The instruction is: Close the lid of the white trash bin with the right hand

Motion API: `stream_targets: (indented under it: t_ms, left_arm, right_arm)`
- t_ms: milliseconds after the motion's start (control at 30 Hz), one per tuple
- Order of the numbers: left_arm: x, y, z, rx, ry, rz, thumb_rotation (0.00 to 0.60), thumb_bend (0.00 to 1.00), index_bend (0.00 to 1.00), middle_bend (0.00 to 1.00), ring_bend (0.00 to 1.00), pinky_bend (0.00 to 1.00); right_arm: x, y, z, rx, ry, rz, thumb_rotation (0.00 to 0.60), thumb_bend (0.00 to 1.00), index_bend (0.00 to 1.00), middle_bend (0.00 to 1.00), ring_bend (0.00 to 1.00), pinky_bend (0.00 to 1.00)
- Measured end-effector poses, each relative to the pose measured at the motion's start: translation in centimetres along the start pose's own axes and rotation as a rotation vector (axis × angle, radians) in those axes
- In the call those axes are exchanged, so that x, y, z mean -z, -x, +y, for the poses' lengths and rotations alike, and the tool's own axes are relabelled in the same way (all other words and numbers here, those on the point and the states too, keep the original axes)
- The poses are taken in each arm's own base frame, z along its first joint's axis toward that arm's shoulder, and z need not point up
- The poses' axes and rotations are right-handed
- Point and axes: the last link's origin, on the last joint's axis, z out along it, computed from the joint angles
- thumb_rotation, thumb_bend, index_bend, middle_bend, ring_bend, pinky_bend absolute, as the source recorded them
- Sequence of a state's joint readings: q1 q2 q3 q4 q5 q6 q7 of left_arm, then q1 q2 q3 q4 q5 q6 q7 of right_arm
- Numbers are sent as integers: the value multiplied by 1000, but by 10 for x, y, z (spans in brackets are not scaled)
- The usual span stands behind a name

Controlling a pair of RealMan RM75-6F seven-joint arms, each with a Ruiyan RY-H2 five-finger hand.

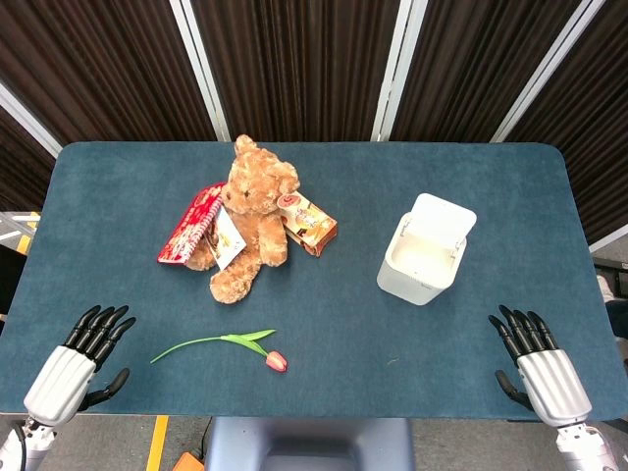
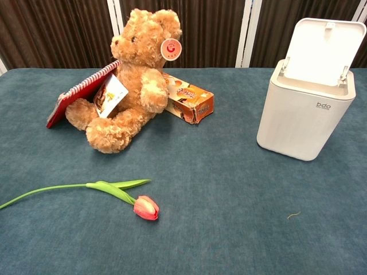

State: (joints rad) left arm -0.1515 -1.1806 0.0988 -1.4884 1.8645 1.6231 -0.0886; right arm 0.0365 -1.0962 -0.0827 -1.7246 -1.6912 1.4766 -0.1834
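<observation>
Hands: left hand (image 1: 80, 361) and right hand (image 1: 541, 368) both rest at the near edge of the worktop, fingers spread apart, holding nothing; neither shows in the chest view.
Worktop (image 1: 392, 324): blue felt surface carrying everything.
Teddy bear (image 2: 135, 77): sits left of centre, leaning back, a round tag on its ear.
White trash bin (image 2: 301, 112): stands on the right side of the worktop, well ahead of the right hand.
Lid (image 2: 324, 48): raised upright, hinged at the bin's far edge.
Red notebook (image 2: 80, 91): propped against the bear's side.
Orange box (image 2: 189, 100): lies just behind the bear.
Tulip (image 2: 97, 192): lies flat near the front, pink bud pointing right.
</observation>
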Motion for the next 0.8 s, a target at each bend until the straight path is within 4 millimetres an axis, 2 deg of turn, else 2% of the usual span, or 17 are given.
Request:
stream_targets:
  t_ms: [200,233,267,300,333,367,400,433,500,667,800]
  left_arm:
    - [3,-1,1,-3,0,-1,600,395,17,0,0,0]
    - [3,0,1,-2,0,-3,600,395,17,0,0,0]
    - [4,-1,0,-1,0,-4,600,395,16,0,0,0]
    - [4,-1,0,0,-1,-3,600,395,14,0,0,0]
    - [4,-1,0,2,-2,-2,600,396,13,0,0,0]
    - [4,-1,0,4,-2,-3,600,395,12,0,0,0]
    - [4,-1,0,5,-3,-4,600,395,10,0,0,0]
    - [4,-1,0,8,-2,-6,600,396,6,0,0,0]
    - [3,-1,1,11,-1,-8,600,396,1,0,0,0]
    - [3,-2,-1,10,-6,-3,600,396,0,0,0,0]
    - [3,-2,-2,9,-9,-8,600,396,0,0,0,0]
  right_arm:
    - [-3,-2,-3,-16,-10,32,600,438,0,0,0,0]
    - [-4,-4,-4,-24,-12,49,600,438,0,19,1,15]
    - [-6,-6,-4,-30,-14,61,600,438,0,95,52,101]
    - [-9,-9,-5,-35,-15,74,600,438,0,276,234,315]
    - [-15,-14,-5,-43,-18,95,600,438,0,524,497,600]
    - [-21,-19,-6,-51,-20,114,600,439,0,742,763,842]
    - [-28,-25,-7,-60,-21,132,600,439,0,873,909,956]
    - [-39,-33,-8,-72,-20,150,600,440,0,939,968,993]
    - [-56,-45,-9,-80,-10,165,600,446,13,993,1000,1000]
    - [-108,-75,-11,-100,54,158,600,460,199,1000,1000,1000]
    - [-143,-96,-12,-126,115,110,600,473,234,1000,1000,1000]
